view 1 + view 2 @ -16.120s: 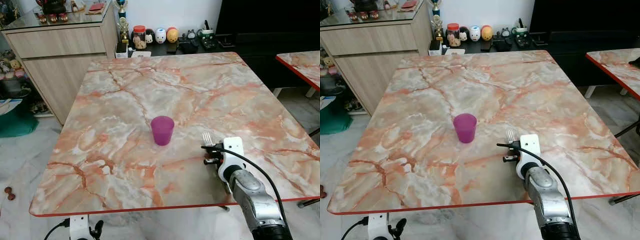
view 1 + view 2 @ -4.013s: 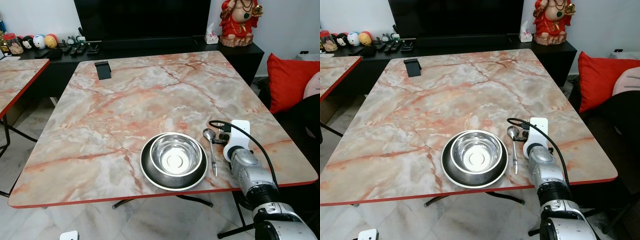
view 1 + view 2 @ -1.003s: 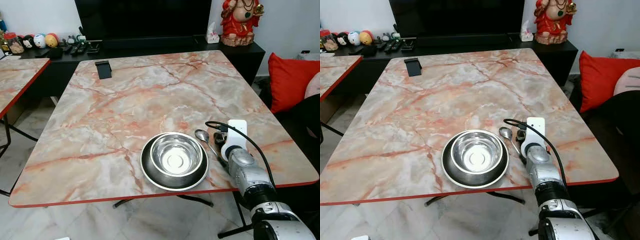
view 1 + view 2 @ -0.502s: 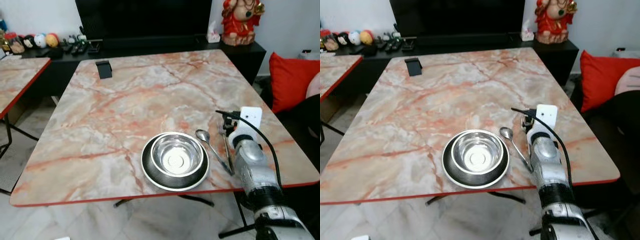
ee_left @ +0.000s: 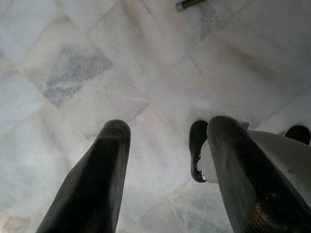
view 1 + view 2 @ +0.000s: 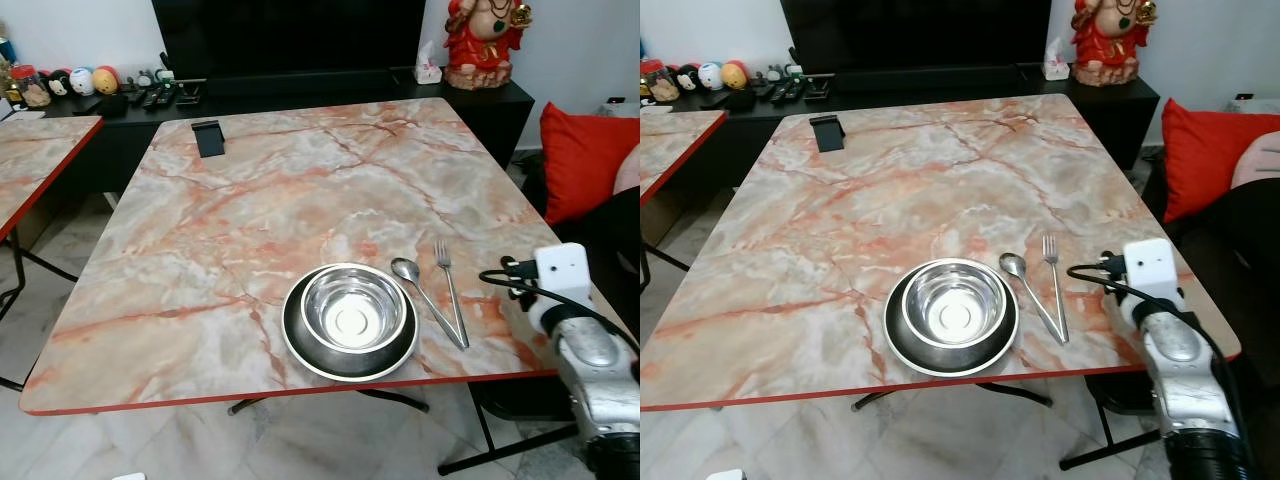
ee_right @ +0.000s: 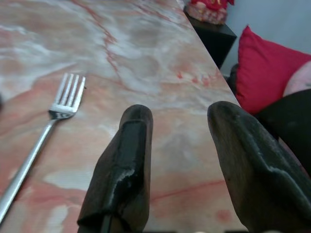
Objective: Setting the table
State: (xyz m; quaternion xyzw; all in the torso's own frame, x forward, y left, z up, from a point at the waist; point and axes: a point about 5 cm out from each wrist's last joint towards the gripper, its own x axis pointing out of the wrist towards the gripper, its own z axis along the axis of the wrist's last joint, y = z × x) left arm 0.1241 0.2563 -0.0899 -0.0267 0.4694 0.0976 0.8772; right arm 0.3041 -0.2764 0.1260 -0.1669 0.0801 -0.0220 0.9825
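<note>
A shiny steel bowl (image 6: 352,309) is sitting inside a dark round plate (image 6: 300,345) near the front edge of the pink-veined marble counter (image 6: 270,210). Just beside the plate on its right, a silver metal spoon (image 6: 425,297) and a silver metal fork (image 6: 449,290) are lying flat, their handles converging toward the front and nearly touching there, heads pointing away from the robot. The right gripper (image 7: 177,165) is hovering over the counter's right edge, apart from the fork, its jaws spread wide and holding nothing. A small black stand (image 6: 207,138) is resting at the far left corner of the counter. Beyond it, a black low cabinet (image 6: 300,95) is carrying remotes, and a red seated figurine (image 6: 486,40) stands at its right end. A red cushion (image 6: 585,160) is lying off to the right. The left gripper (image 5: 165,179) is hanging over pale marble floor tiles (image 5: 97,73), jaws parted and empty.
</note>
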